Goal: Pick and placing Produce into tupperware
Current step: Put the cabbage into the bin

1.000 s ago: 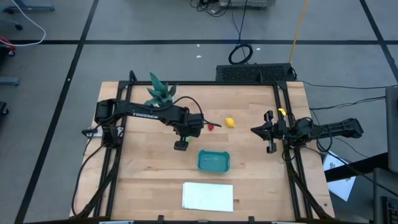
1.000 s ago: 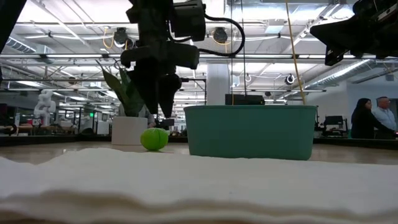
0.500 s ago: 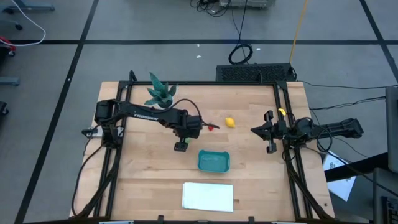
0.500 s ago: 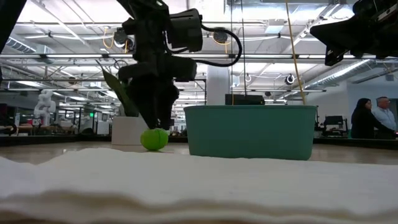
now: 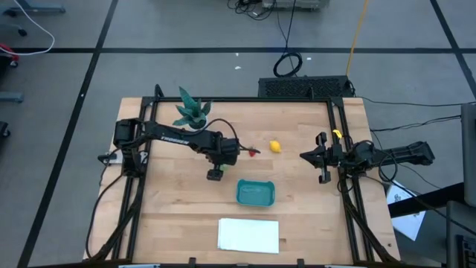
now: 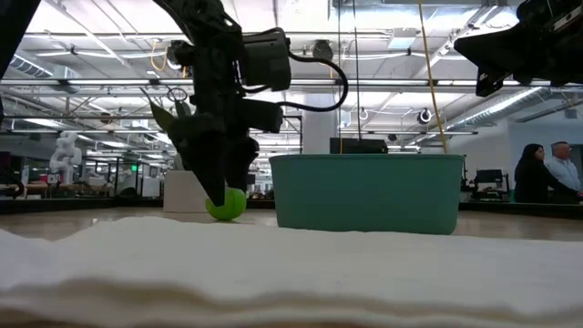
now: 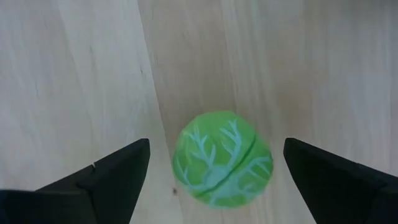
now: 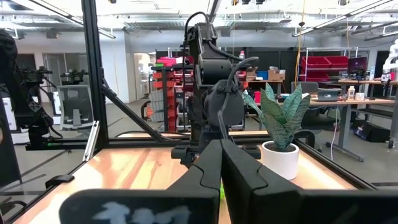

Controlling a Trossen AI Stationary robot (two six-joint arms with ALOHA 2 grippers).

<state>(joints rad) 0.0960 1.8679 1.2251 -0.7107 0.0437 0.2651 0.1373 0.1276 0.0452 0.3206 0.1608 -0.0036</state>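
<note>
Lighting was bright and even, coming from ceiling strip lights visible across the room in the low view. Shadows on the wooden table (image 5: pixel 297 201) were faint and soft. In the low view the near white cloth (image 6: pixel 291 273) was blurred, and the arms showed as dark silhouettes. The round green piece (image 7: pixel 222 158) looked slightly soft in the left wrist view.

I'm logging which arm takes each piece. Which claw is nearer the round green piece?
Left. The left claw is open around the round green piece, fingers on either side. The right claw waits, shut, at the table's right edge.
</note>
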